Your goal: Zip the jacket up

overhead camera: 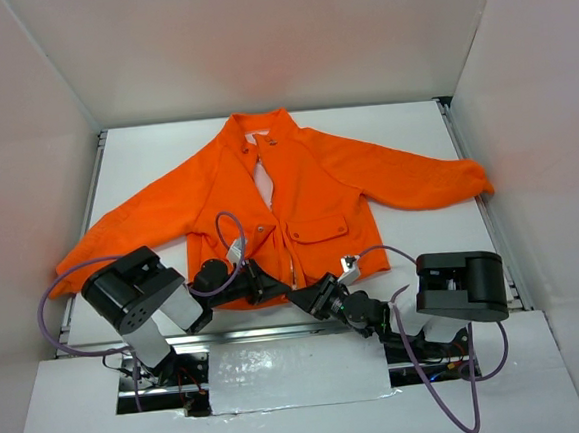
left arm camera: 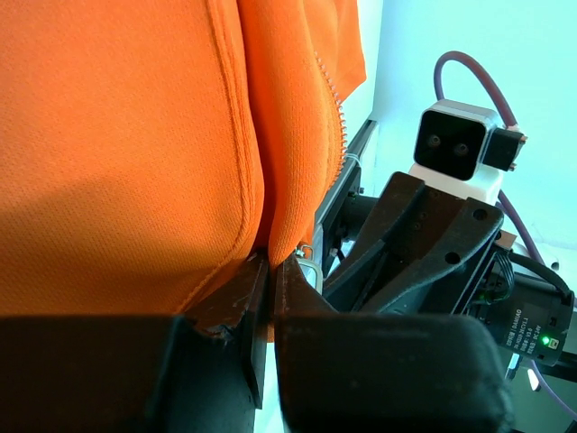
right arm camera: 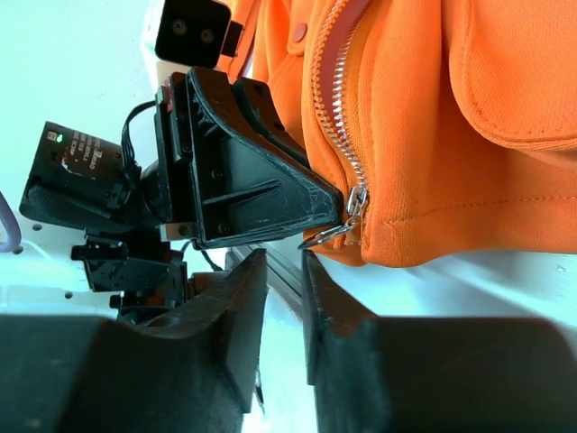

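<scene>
the orange jacket (overhead camera: pixel 317 189) lies front up on the white desk (overhead camera: pixel 154 152), with the collar toward 12 o'clock and the hem toward 6 o'clock. one sleeve goes to 8 o'clock and the other to 3 o'clock. the top view shows the front parted near the collar. there my left gripper (overhead camera: pixel 273 284) comes from 9 o'clock and my right gripper (overhead camera: pixel 301 296) from 4 o'clock. both meet at the middle of the hem, but from above i cannot see how the jaws stand.

the left wrist view shows it: my left jaws are pressed together on the hem edge of the jacket, just beside the zipper (left arm camera: pixel 338 99).

the right wrist view shows my right jaws apart with a narrow gap and nothing between them, just under the hem. only this view makes the metal slider (right arm camera: pixel 358 200) clear. it sits at the bottom end of the zipper, and its pull tab (right arm camera: pixel 325 237) hangs toward 7 o'clock, close against the tip of my left gripper. i cannot tell if they touch. a pocket flap (right arm camera: pixel 523 81) shows at 2 o'clock.
</scene>
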Robot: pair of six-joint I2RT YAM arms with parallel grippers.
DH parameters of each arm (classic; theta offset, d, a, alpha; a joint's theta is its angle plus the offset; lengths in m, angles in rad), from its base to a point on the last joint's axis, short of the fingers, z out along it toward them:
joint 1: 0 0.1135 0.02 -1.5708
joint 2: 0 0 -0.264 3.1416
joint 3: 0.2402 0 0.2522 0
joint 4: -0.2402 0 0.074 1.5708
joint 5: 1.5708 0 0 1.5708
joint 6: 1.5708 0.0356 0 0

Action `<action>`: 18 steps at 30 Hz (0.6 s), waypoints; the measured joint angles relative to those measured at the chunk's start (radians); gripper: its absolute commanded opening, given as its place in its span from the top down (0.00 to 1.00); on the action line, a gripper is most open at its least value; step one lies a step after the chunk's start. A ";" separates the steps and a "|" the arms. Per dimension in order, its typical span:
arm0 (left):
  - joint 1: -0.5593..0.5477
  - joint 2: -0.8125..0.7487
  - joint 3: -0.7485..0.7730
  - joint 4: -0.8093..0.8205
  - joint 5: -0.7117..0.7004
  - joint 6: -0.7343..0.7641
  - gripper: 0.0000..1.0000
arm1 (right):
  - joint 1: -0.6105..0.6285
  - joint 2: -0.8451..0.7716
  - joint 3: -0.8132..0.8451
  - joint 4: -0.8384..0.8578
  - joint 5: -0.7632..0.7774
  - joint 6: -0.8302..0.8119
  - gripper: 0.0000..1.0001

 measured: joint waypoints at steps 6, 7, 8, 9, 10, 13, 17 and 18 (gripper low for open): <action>-0.001 0.014 0.000 0.000 0.000 -0.002 1.00 | -0.006 0.011 0.000 -0.003 0.003 0.012 0.74; -0.001 0.014 0.000 0.000 0.000 -0.002 1.00 | -0.008 0.020 0.000 -0.001 0.002 0.014 0.73; -0.001 0.015 0.000 0.000 0.000 -0.002 1.00 | -0.011 0.031 0.000 0.002 0.002 0.018 0.71; -0.001 0.015 0.000 0.000 0.000 -0.002 1.00 | -0.013 0.039 0.000 0.004 0.002 0.023 0.68; -0.001 0.015 0.000 0.000 0.000 -0.002 1.00 | -0.015 0.048 0.000 0.006 0.002 0.026 0.67; -0.001 0.015 0.000 -0.001 0.000 -0.001 1.00 | -0.015 0.060 0.000 0.014 -0.001 0.034 0.64; -0.001 0.014 0.000 -0.001 0.000 0.000 1.00 | -0.017 0.061 0.000 0.016 -0.002 0.039 0.67; -0.001 0.014 0.000 -0.001 0.000 0.001 1.00 | -0.017 0.061 0.000 0.016 -0.002 0.039 0.69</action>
